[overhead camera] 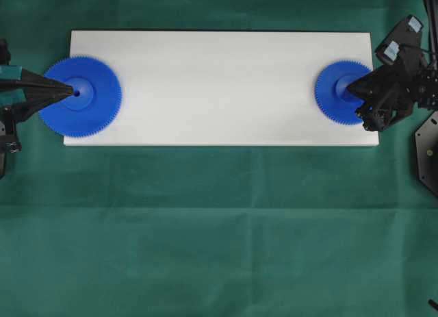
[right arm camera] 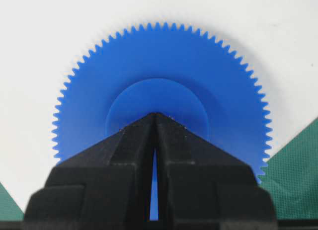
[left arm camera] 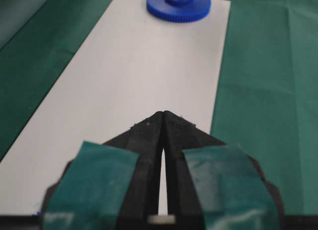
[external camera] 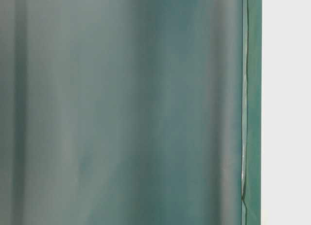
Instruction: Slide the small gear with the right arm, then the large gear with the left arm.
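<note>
toothed blue small gear (overhead camera: 337, 92), smooth white board (overhead camera: 219, 84)

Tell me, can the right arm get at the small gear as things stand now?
Probably yes. The right arm's fingers, closed to a point, already sit over the hub of the small gear at the end of the white board; nothing lies between them.

Both toothed discs were bright blue: the large gear (overhead camera: 80, 96) under the left gripper (overhead camera: 71, 92) and the small gear (right arm camera: 161, 103) ahead of the plain black fingertips (right arm camera: 155, 121) of the right gripper (overhead camera: 350, 92). Teal patches (left arm camera: 97, 183) sat behind the left fingertips. The board (overhead camera: 219, 84) was white, the cloth (overhead camera: 219, 235) dark green.
</note>
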Robot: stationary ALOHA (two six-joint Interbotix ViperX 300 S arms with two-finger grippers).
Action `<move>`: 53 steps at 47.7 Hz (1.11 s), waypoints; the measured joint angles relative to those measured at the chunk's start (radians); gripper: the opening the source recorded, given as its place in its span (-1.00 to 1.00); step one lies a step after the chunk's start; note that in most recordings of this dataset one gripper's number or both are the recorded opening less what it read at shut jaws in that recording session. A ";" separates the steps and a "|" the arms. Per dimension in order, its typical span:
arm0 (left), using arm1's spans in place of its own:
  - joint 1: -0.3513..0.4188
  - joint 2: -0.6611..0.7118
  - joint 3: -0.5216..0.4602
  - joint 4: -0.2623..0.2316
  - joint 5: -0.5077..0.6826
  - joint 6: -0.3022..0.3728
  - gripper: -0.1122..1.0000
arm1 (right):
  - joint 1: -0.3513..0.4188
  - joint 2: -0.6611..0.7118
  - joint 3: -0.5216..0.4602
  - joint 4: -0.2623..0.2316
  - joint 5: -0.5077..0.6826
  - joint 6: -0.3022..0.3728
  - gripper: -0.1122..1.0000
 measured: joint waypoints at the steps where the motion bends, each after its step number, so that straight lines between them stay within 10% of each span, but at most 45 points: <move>1: 0.000 0.000 -0.002 0.000 0.000 0.000 -0.80 | 0.000 0.002 0.000 0.000 -0.003 0.002 0.10; 53: 0.000 0.000 -0.003 0.000 0.000 0.000 -0.80 | 0.032 -0.360 -0.080 -0.126 -0.018 -0.020 0.10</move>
